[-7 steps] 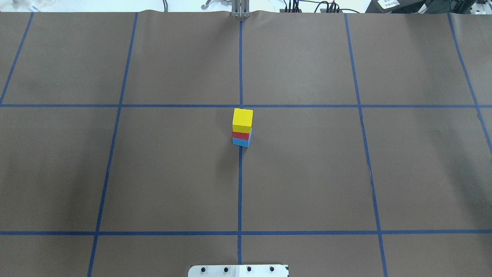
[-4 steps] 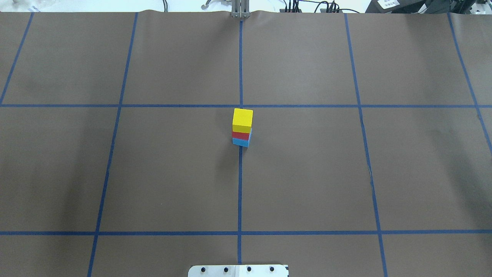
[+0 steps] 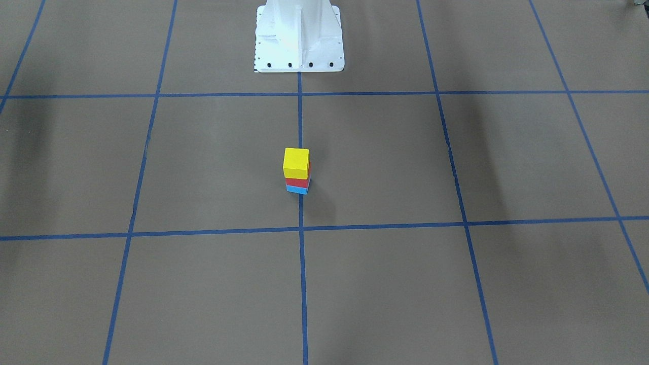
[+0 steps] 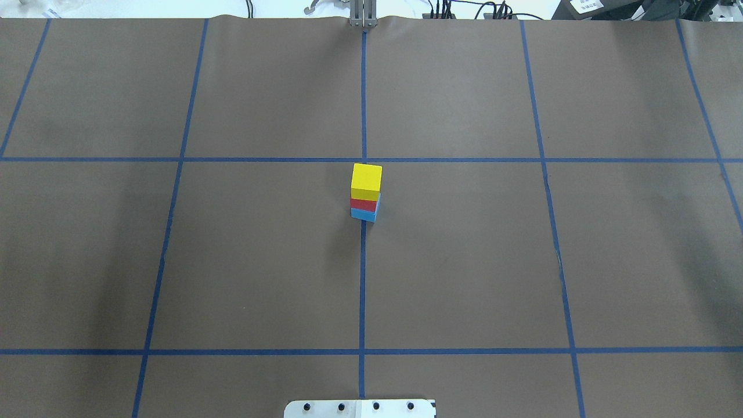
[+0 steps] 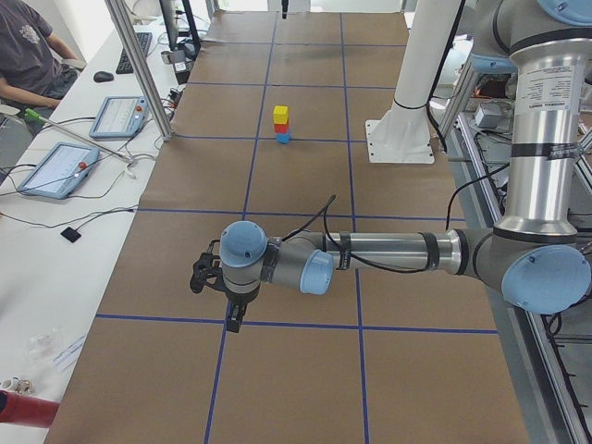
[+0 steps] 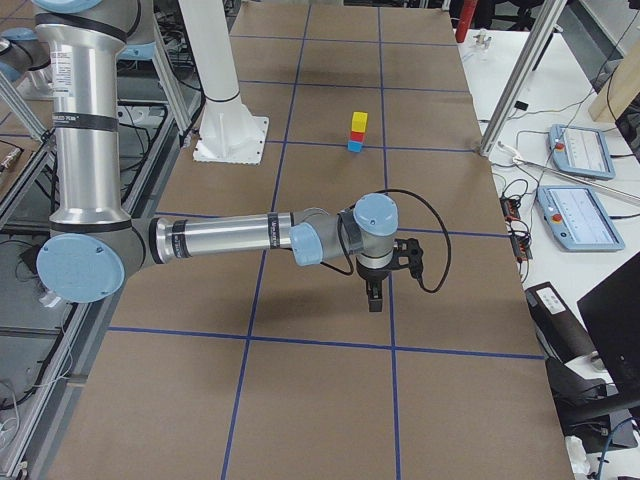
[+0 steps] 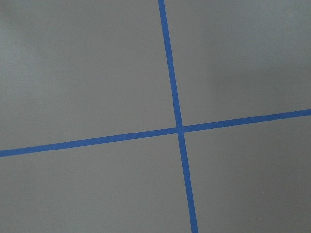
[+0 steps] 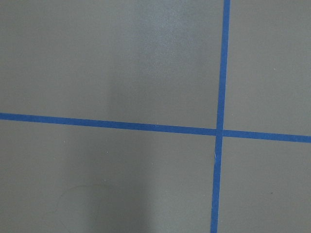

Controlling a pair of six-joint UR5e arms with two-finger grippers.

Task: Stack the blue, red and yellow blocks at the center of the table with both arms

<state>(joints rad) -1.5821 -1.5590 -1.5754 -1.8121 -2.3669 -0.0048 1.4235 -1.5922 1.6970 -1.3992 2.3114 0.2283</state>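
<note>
A yellow block [image 4: 366, 177] sits on a red block [image 4: 364, 204], which sits on a blue block [image 4: 363, 215], at the table's center on the middle blue tape line. The stack also shows in the front view, with the yellow block [image 3: 296, 159] on top. My left gripper [image 5: 233, 319] hangs over the table's left end, far from the stack. My right gripper [image 6: 375, 300] hangs over the right end. Both show only in the side views, so I cannot tell if they are open or shut. The wrist views show only brown paper and tape.
The white robot base [image 3: 299, 50] stands behind the stack. Brown paper with a blue tape grid covers the table [image 4: 261, 261]. Tablets [image 5: 57, 168] and cables lie on the side bench, where an operator [image 5: 28, 55] sits. An aluminium post [image 6: 520, 80] stands by the far edge.
</note>
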